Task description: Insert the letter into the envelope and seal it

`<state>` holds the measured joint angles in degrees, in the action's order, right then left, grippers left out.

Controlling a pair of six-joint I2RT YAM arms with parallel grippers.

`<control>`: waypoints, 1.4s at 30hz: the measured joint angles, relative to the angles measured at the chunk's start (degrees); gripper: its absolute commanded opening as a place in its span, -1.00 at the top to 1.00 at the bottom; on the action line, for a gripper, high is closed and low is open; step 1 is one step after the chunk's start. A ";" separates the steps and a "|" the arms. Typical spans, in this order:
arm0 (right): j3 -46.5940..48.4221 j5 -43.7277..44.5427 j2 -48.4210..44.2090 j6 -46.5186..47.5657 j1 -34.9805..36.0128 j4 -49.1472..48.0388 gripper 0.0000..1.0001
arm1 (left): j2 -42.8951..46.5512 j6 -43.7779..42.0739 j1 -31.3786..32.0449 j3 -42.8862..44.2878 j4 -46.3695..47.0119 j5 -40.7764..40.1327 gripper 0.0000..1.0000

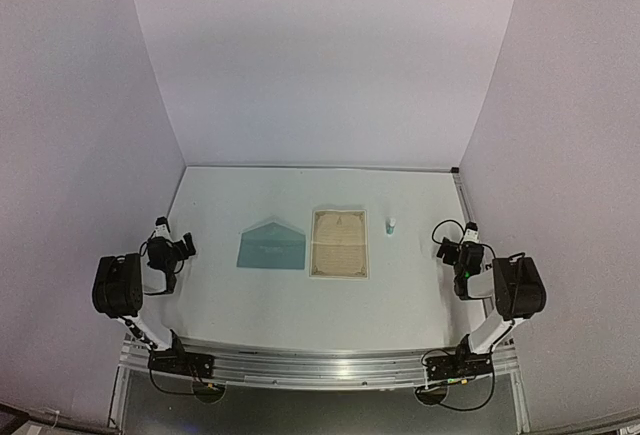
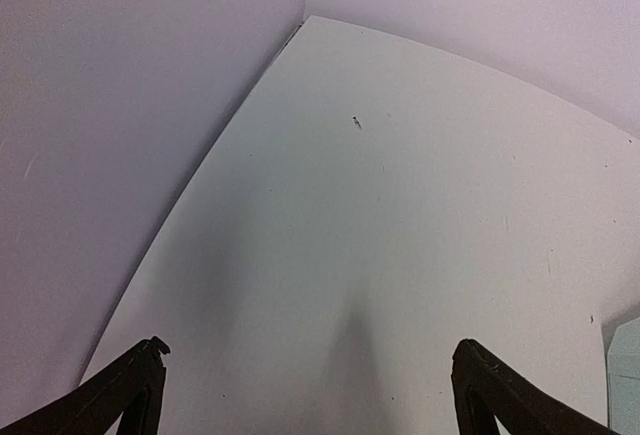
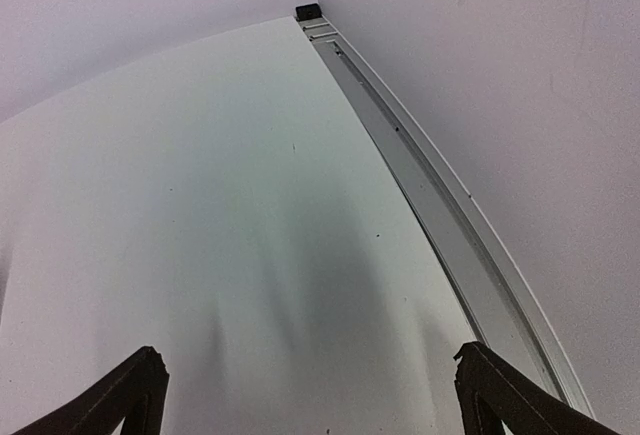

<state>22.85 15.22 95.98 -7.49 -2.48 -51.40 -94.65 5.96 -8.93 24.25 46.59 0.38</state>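
The teal envelope [image 1: 271, 246] lies flat at mid-table, its triangular flap open and pointing to the back. The cream letter [image 1: 338, 242] with its brown border lies flat just right of it. My left gripper [image 1: 186, 246] is open and empty, left of the envelope; in the left wrist view its gripper [image 2: 305, 380] shows bare table between the fingers, and a sliver of the envelope [image 2: 625, 375] at the right edge. My right gripper [image 1: 444, 246] is open and empty at the table's right side, right of the letter; the right wrist view shows the gripper [image 3: 305, 385] over bare table.
A small white and teal tube [image 1: 391, 225] stands upright just right of the letter's far corner. White walls enclose the table on three sides. A metal rail [image 3: 440, 225] runs along the right edge, with a black block [image 3: 307, 12] at the far corner.
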 measured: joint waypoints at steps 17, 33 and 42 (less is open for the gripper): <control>12.66 -3.56 -29.58 -4.93 -0.05 32.70 -0.96 | 17.88 -7.09 2.06 6.99 -18.42 14.35 -0.99; 48.72 -11.90 -21.11 -24.50 21.24 77.31 -0.78 | 17.56 -52.44 46.51 18.34 -45.99 18.59 -0.71; 63.37 -15.21 1.12 -34.16 28.51 83.72 -0.78 | -3.27 -70.29 55.42 25.36 -39.56 12.49 -0.60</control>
<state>86.22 0.01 97.11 -41.64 26.03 32.32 -97.92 -64.33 46.49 49.61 7.03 12.87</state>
